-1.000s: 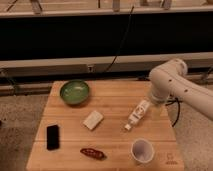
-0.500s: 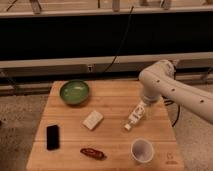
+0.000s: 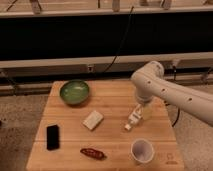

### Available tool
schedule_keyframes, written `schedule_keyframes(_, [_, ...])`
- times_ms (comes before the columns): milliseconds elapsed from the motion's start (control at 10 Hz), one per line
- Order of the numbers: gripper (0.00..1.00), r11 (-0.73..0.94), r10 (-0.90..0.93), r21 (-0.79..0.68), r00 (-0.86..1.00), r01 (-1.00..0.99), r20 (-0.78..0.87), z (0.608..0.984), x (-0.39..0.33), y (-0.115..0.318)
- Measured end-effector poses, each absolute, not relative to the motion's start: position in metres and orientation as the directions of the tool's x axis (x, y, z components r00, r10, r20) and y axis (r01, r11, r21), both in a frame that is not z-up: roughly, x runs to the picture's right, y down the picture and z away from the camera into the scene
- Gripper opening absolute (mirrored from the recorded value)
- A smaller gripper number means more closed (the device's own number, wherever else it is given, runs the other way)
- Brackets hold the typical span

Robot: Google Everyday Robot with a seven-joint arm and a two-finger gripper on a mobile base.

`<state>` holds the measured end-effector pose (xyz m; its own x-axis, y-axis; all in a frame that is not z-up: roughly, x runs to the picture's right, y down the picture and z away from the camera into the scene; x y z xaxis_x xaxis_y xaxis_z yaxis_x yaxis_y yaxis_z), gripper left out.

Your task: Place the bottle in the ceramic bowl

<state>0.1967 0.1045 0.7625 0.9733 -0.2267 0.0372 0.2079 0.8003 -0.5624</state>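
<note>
On the wooden table [image 3: 115,95], the gripper [image 3: 143,111] hovers over the bottle [image 3: 132,120], jaws spread apart.

Dim warm light; soft blur overall; table [image 3: 112,145] lit, dark behind; gripper [image 3: 142,112] over bottle [image 3: 132,120].

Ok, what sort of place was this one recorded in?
Probably a lab or test space, not a home: a small butcher-block wooden table on speckled hard flooring, a black cable running down a dark railed wall, and the robot's gripper hanging over a small clear plastic bottle.
</note>
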Motion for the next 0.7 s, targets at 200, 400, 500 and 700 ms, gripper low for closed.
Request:
schedule_keyframes(200, [0.8,0.79,-0.265,-0.561,0.963,0.247,0.052,0.767,0.194,0.106])
schedule_keyframes(400, [0.8,0.777,-0.308,-0.557,0.948,0.295,0.073,0.775,0.19,0.109])
schedule_keyframes(500, [0.8,0.771,-0.324,-0.556,0.943,0.311,0.079,0.776,0.19,0.111])
schedule_keyframes(700, [0.8,0.754,-0.366,-0.551,0.925,0.358,0.102,0.781,0.186,0.114])
